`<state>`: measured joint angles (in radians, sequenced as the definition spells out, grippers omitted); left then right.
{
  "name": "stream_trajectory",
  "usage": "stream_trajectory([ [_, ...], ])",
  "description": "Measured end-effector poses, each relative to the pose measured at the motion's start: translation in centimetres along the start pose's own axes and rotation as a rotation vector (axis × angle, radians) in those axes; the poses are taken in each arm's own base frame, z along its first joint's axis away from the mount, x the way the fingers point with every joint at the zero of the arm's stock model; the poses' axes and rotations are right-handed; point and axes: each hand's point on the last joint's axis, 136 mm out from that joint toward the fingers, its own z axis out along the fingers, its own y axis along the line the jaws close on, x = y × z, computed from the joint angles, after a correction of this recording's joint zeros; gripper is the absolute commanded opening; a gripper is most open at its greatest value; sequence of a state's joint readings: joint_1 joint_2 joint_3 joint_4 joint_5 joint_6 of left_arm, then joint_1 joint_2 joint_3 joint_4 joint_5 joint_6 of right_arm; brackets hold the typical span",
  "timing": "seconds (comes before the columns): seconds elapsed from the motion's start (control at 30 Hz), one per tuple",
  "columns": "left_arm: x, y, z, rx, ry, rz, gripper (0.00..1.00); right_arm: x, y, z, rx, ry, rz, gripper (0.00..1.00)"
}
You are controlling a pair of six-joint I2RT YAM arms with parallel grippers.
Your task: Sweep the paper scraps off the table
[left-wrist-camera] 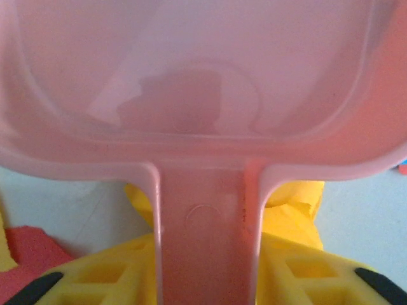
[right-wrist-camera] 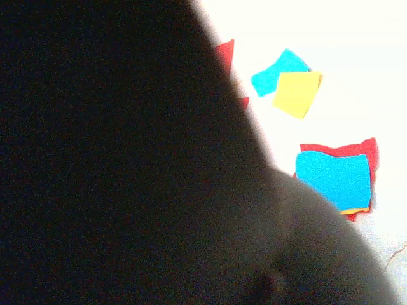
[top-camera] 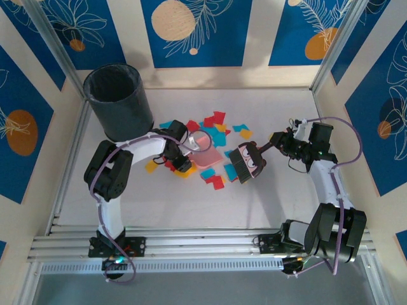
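Cream walls [top-camera: 257, 38] with deep-blue panels [top-camera: 197, 32], printed with white leaf outlines and peach and orange discs, closed in the pale white-grey matte desk [top-camera: 191, 203] on three sides. Ribbed aluminium rails [top-camera: 203, 244] ran along its near edge, and slanting aluminium posts [top-camera: 54, 41] rose at its far corners. Light fell bright and even.

The dustpan [top-camera: 205, 154] lies among paper scraps [top-camera: 217, 119], bin [top-camera: 119, 101] behind-left, brush [top-camera: 245, 163] right.

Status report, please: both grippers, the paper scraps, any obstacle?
Left gripper around dustpan handle, grip unconfirmed. Right gripper shut on brush. Paper scraps scattered on table, none seen in dustpan. Bin stands clear, back left.
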<state>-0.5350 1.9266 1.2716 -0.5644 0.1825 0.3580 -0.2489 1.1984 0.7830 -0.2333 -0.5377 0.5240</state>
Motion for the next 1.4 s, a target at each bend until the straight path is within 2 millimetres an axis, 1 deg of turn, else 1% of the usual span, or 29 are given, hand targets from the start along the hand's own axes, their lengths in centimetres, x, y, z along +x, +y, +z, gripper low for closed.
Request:
stream_trajectory([
  [0.1, 0.1, -0.1, 0.0, 0.003, 0.005, -0.003, 0.20, 0.0, 0.0, 0.0, 0.000, 0.000, -0.002, 0.00],
  [0.33, 0.1, -0.3, -0.7, 0.010, 0.025, -0.015, 0.14, 0.1, 0.1, 0.0, -0.001, 0.002, -0.004, 0.00],
  [0.37, 0.1, -0.3, -0.9, 0.010, 0.026, -0.016, 0.11, 0.1, 0.1, 0.1, -0.003, 0.005, -0.006, 0.00],
  [0.4, 0.2, -0.4, -1.2, 0.009, 0.030, -0.016, 0.08, 0.2, 0.2, 0.2, -0.004, 0.008, -0.010, 0.00],
  [0.47, 0.3, -0.6, -2.1, 0.006, 0.034, -0.016, 0.06, 0.4, 0.4, 0.3, -0.009, 0.016, -0.021, 0.00],
  [0.53, 0.3, -0.8, -3.3, -0.002, 0.034, -0.018, 0.00, 0.9, 0.9, 0.6, -0.021, 0.032, -0.042, 0.00],
  [0.67, 0.4, -0.8, -6.1, -0.036, 0.040, -0.040, 0.00, 2.3, 2.3, 1.5, -0.059, 0.082, -0.100, 0.00],
  [0.73, 0.8, -0.9, -7.6, -0.056, 0.057, -0.053, 0.00, 3.1, 3.2, 2.0, -0.082, 0.110, -0.137, 0.00],
  [0.87, 2.4, -1.3, -10.2, -0.087, 0.107, -0.077, 0.00, 4.7, 4.4, 3.5, -0.128, 0.169, -0.196, 0.00],
  [1.0, 4.2, -2.2, -12.8, -0.095, 0.147, -0.084, 0.00, 6.6, 5.4, 5.4, -0.167, 0.234, -0.249, 0.00],
  [1.13, 5.3, -3.1, -15.0, -0.097, 0.152, -0.084, 0.00, 7.7, 6.7, 6.7, -0.212, 0.256, -0.321, 0.00],
  [1.27, 6.2, -3.7, -16.0, -0.088, 0.167, -0.086, 0.00, 8.3, 7.1, 7.8, -0.229, 0.262, -0.378, 0.00],
  [1.4, 6.8, -4.2, -16.3, -0.069, 0.189, -0.091, 0.00, 8.6, 6.1, 9.0, -0.206, 0.272, -0.402, 0.00],
])
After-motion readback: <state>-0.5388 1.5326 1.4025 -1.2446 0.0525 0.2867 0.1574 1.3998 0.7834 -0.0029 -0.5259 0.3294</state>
